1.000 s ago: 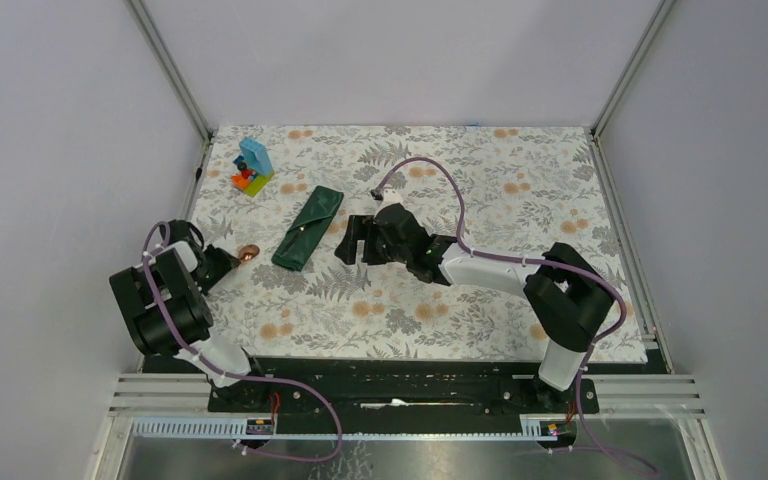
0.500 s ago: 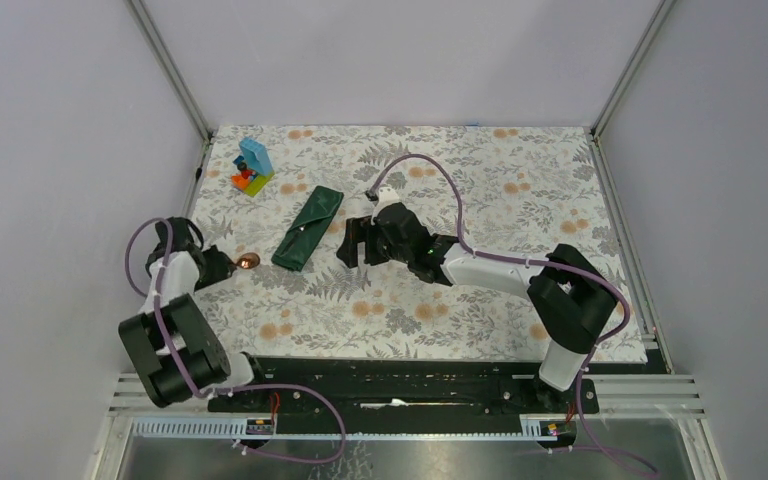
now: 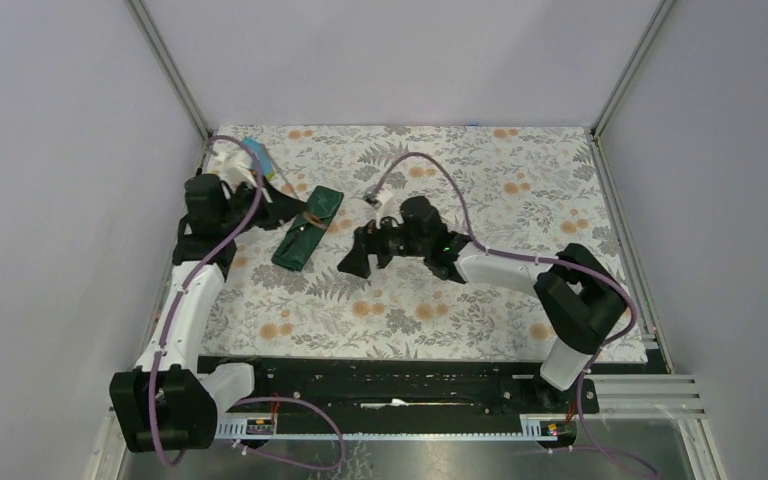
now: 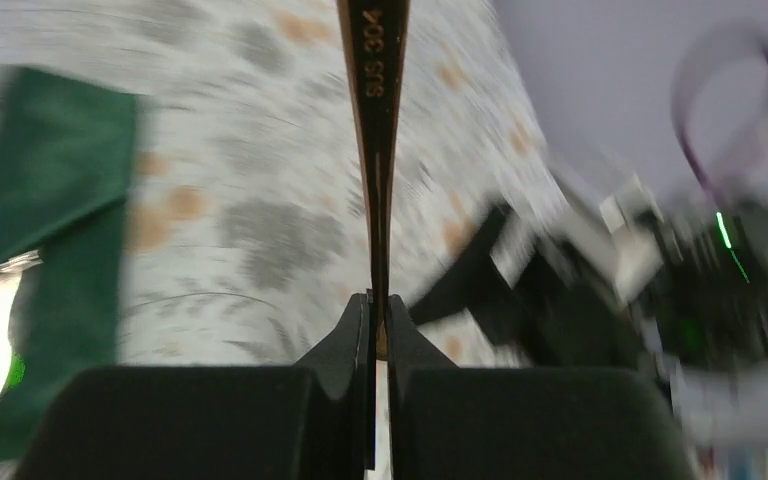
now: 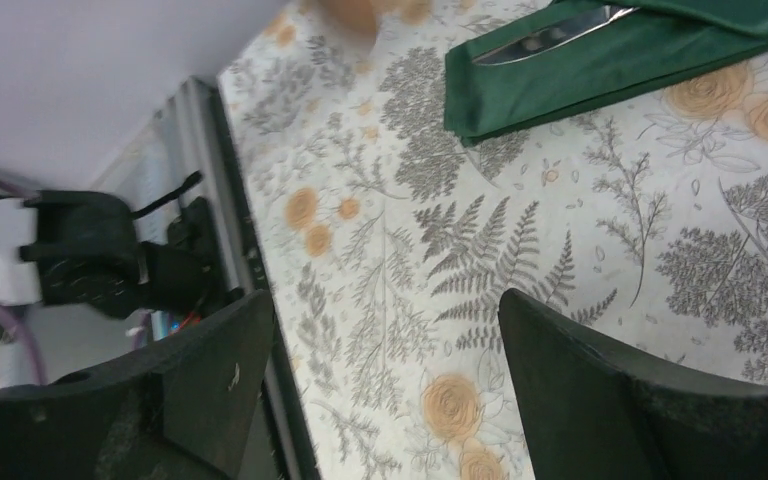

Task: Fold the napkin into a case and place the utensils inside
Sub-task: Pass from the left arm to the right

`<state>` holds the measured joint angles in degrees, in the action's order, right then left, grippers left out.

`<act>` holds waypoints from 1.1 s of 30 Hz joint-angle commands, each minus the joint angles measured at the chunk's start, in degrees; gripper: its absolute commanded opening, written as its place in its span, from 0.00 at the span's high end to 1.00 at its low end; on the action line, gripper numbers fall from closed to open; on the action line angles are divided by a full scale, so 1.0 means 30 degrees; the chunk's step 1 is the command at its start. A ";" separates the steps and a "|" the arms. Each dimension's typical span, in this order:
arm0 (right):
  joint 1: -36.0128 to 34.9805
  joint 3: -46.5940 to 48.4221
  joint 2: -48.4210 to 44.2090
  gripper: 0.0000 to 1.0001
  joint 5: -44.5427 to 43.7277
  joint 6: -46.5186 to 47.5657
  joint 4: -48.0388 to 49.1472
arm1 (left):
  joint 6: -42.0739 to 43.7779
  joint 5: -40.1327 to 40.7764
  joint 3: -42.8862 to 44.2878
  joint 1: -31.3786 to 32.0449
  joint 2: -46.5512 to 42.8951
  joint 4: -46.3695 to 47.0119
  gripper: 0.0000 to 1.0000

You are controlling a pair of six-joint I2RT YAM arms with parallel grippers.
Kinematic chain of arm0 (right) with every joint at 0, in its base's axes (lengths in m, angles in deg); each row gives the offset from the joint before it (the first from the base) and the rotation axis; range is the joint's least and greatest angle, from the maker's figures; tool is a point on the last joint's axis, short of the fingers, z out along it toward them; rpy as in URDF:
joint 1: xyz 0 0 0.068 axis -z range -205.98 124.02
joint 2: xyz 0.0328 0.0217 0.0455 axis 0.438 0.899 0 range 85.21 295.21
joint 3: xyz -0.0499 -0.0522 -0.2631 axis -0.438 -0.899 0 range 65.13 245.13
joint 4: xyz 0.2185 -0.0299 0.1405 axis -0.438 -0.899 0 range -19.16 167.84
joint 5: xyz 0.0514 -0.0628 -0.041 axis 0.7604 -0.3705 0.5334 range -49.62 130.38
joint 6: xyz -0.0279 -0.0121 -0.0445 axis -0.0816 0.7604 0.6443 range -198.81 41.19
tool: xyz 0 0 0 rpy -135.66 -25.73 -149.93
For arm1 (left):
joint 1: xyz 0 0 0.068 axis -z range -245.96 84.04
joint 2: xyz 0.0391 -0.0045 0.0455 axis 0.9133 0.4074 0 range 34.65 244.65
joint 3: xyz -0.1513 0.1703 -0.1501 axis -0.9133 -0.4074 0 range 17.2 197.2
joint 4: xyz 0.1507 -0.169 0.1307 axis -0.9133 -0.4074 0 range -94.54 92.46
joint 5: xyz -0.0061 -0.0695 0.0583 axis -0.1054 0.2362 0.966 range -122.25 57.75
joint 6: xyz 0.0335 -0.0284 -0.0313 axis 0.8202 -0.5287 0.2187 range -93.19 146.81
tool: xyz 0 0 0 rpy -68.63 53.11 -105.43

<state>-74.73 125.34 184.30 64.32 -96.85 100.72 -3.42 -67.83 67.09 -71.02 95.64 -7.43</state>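
At far-left of table cloth (image 3: pixel 520 190): left gripper (image 4: pixel 377 335) pinched tight on brownish utensil (image 4: pixel 373 150), handle edge-on betw. fingers, stamped SUS 304. Dark green case (image 3: pixel 300 240) lies diagonal just right of that gripper. Held utensil's far end sits over case's mid part; contact w/ cloth: can't tell. 2nd utensil (image 5: pixel 550 33), silvery, lies partly tucked in case. Right gripper (image 5: pixel 388 315): jaws wide apart, nothing betw. them, near case's near end, on its right side, not touching it.
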 commanded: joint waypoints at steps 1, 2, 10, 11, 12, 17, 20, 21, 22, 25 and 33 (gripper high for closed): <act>0.2320 -0.2392 -0.2647 0.10 0.6548 -0.3611 0.5712 | 0.5929 -1.1657 -0.0059 0.3049 0.0249 0.1943 1.00; 0.2732 -0.3035 -0.3190 0.08 0.6963 -0.4227 0.6439 | 0.7126 -1.2491 -0.0027 0.3589 0.0058 0.1256 1.00; 0.3711 -0.5426 -0.5789 0.06 1.0459 -0.6774 0.8655 | 0.7763 -1.6965 -0.0207 0.5692 -0.0339 0.2066 1.00; 0.3697 -0.5487 -0.5795 0.07 1.1136 -0.7362 0.9370 | 0.7743 -1.7208 -0.0155 0.6025 -0.0283 0.2059 1.00; 0.3700 -0.5593 -0.5682 0.07 1.1774 -0.8365 1.0536 | 0.7711 -1.7451 -0.0138 0.6276 -0.0225 0.2051 1.00; 0.3585 -0.5509 -0.3472 0.20 1.3472 -1.4386 1.7726 | 0.7822 -1.7687 0.0067 0.6901 -0.0477 0.2002 1.00; 0.3351 -0.5093 -0.1165 0.29 1.3875 -1.8855 2.2686 | 0.7882 -1.7339 0.0291 0.7164 -0.0755 0.2012 1.00; 0.3154 -0.4786 -0.0544 0.31 1.3955 -1.9590 2.4081 | 0.7857 -1.7261 0.0332 0.7231 -0.0793 0.2012 1.00; 0.2855 -0.4517 -0.0159 0.34 1.4075 -1.9961 2.4266 | 0.7854 -1.7106 0.0359 0.7250 -0.0805 0.2023 1.00; 0.2183 -0.4756 -0.0028 0.34 1.3512 -1.9314 2.4142 | 0.7967 -1.6866 0.0407 0.7282 -0.0844 0.2009 1.00; 0.1408 -0.4317 0.0113 0.50 1.3516 -1.8884 2.3188 | 0.8166 -1.6796 0.0549 0.7341 -0.0349 0.2007 1.00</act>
<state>-69.07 110.06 185.57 103.51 -152.52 161.81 18.94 -116.92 66.15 -49.34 94.50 -3.89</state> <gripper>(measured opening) 0.531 0.031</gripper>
